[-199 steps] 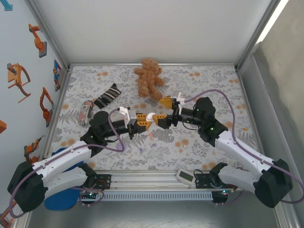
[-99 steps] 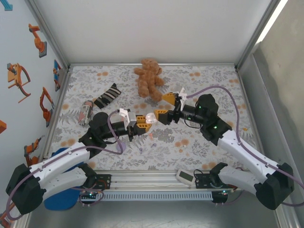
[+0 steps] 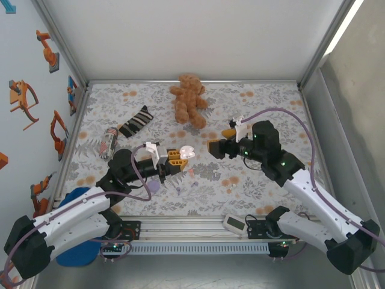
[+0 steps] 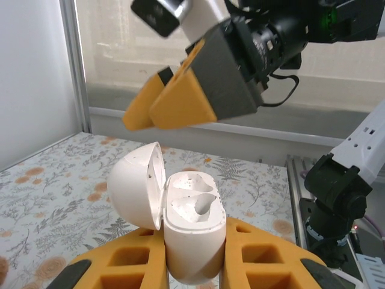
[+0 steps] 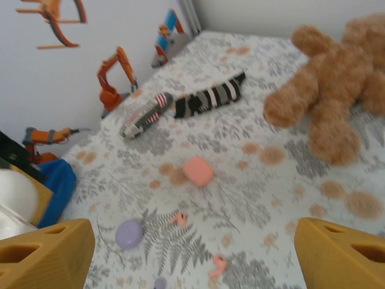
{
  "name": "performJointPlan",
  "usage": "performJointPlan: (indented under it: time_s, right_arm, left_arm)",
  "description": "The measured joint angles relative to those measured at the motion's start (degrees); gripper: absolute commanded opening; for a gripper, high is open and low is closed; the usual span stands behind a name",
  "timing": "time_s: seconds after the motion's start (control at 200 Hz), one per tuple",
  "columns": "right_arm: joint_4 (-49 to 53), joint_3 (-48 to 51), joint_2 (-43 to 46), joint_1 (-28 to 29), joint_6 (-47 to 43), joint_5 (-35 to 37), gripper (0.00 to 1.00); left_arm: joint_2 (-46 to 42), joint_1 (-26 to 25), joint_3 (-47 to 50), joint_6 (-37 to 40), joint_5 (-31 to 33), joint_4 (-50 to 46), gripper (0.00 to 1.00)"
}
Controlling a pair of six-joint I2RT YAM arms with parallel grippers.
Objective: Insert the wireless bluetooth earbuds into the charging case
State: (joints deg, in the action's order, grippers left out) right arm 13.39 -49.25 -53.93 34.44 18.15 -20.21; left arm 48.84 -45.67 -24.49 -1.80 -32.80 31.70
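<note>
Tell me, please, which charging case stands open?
The white case in the left gripper, lid flipped up; the pink case and lilac case look shut.

1. Charging case (image 4: 194, 232): white, rounded, lid swung open to its left, wells exposed; upright, clamped in the left gripper (image 4: 192, 265).
2. Salmon-pink earbud (image 5: 178, 218): loose on the worktop (image 5: 252, 180).
3. Second salmon-pink earbud (image 5: 219, 264): nearby, also loose.
4. Lilac earbud (image 5: 159, 283): near them, cut off by the frame edge.

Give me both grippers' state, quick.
Left gripper: shut on the charging case, lid open.
Right gripper: open, empty.
</note>
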Motion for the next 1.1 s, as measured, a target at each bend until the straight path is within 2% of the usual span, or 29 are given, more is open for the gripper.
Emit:
performJointPlan:
  time_s: [0.16, 0.351, 0.421, 0.716, 0.886, 1.102]
  right_arm:
    - [7.32, 0.0, -1.31, -2.05, 3.93, 0.35, 0.77]
    - [11.96, 0.02, -5.33, -3.52, 6.75, -0.98, 0.63]
    - [13.16, 0.02, -7.82, -4.42, 7.39, -2.36, 0.6]
    - [14.73, 0.57, -19.5, -5.97, 7.52, -5.2, 0.55]
    - [14.67, 0.79, -26.29, -5.99, 6.91, -5.95, 0.48]
    - [14.64, 2.51, -29.9, -5.99, 6.73, -6.21, 0.44]
  left_arm:
    - [-1.11, -0.11, 0.39, -1.07, 0.07, 0.04, 0.0]
    - [-1.68, -0.37, 0.87, -1.88, 0.26, 0.02, 0.0]
    - [-2.1, -0.44, 0.96, -2.01, 0.24, 0.02, 0.0]
    - [-2.64, -0.48, 0.96, -2.01, 0.26, -0.02, 0.0]
    - [-2.64, -0.48, 0.96, -2.01, 0.66, -0.02, 0.0]
    - [-2.58, -0.83, 0.96, -2.05, 1.18, 0.0, 0.0]
